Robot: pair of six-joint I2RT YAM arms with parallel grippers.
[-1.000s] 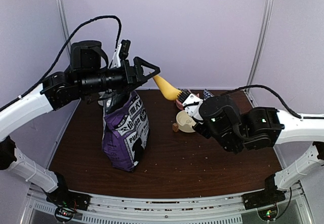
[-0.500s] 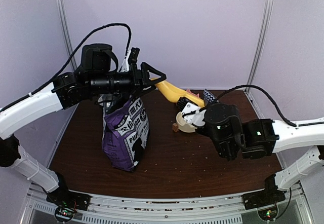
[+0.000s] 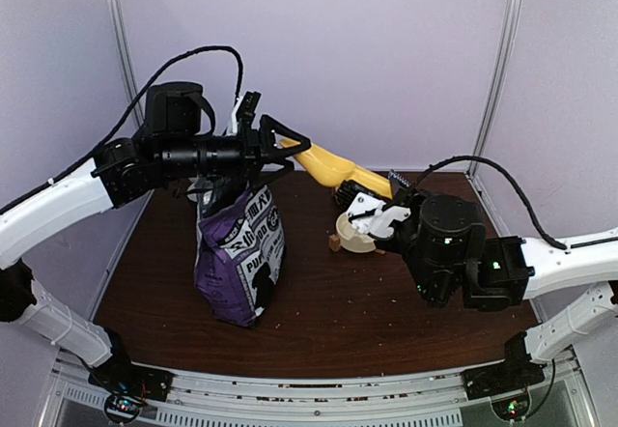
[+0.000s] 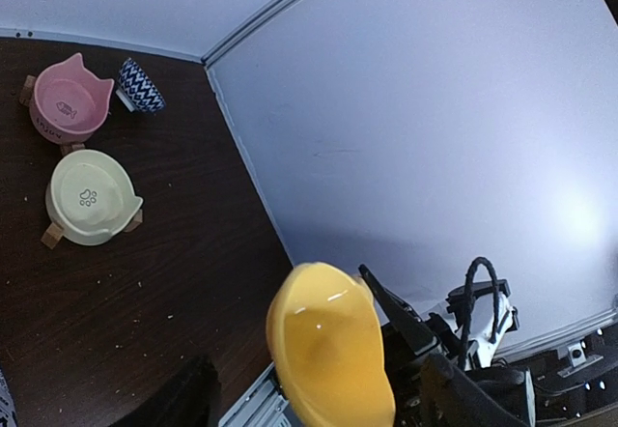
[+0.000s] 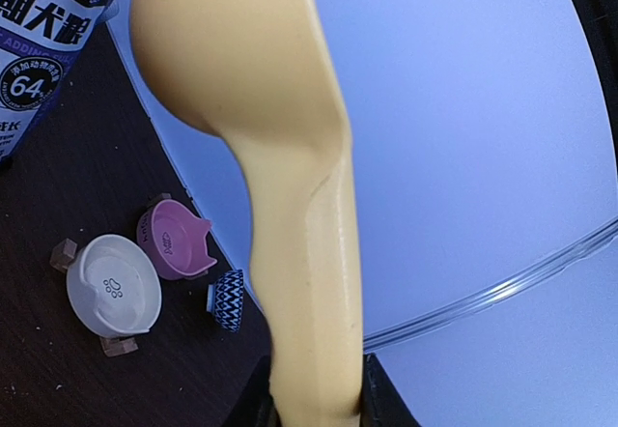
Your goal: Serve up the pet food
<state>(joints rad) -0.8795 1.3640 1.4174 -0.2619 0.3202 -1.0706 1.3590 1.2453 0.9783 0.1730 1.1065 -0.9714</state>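
- Pet food bag (image 3: 239, 253), purple w/ white label, is stood upright on the table (image 3: 386, 321), in the L half, approx. midway btwn near & far edges. Its crumpled top sits right under the L gripper.
- Small crumbs are scattered over the table top; whether they are kibble can't be told.
- L gripper (image 3: 293, 145) is held in the air above the bag top w/ jaws spread apart. In the L wrist view the scoop head is seen btwn the fingers, w/ a gap on each side.
- Yellow scoop (image 3: 328, 168) is gripped by its handle in the R gripper (image 3: 352, 193), jaws clamped on it. It is held off the table & tilted, head raised toward the L gripper, hollow side turned to the L wrist cam.
- Cream bowl (image 3: 352, 236), paw print inside, is set on wooden feet a bit R of table centre, toward the far edge, just beside the R gripper.
- Pink bowl (image 4: 68, 108), fish print inside, is placed just beyond the cream one, nearer the far edge.
- Zigzag cup (image 4: 142, 84), blue & white, is lying tilted just beside the pink bowl, by the far edge.
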